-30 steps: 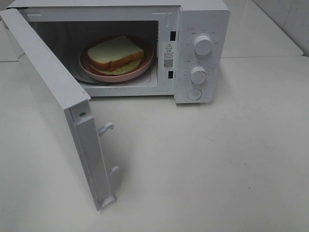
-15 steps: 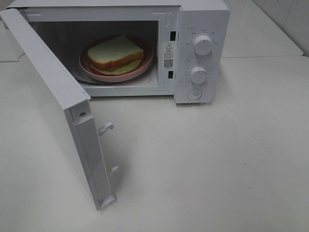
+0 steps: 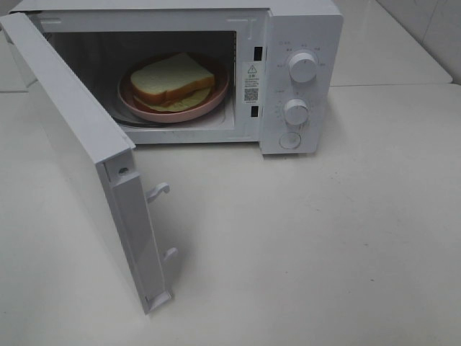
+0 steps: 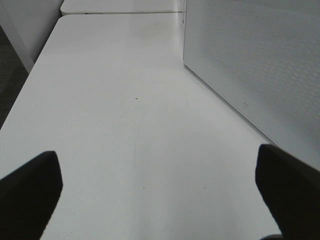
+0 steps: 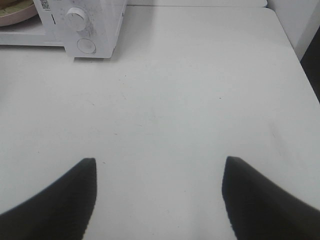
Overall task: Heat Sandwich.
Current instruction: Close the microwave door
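- Nothing has shifted since the earlier view: the white-bread sandwich (image 3: pixel 171 78) with pale filling still lies on the round pink plate (image 3: pixel 209 103) inside the white microwave oven (image 3: pixel 302 29).
- The oven's white door (image 3: pixel 72 137) stands wide open, its latch edge jutting over the white tabletop (image 3: pixel 324 238).
- My left pincer (image 4: pixel 157 160) and right pincer (image 5: pixel 160 165) both have their jaws apart above open tabletop.

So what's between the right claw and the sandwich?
Only bare table, as the right wrist view shows. The right gripper hangs open above it, and the sandwich sits on its pink plate inside the open microwave.
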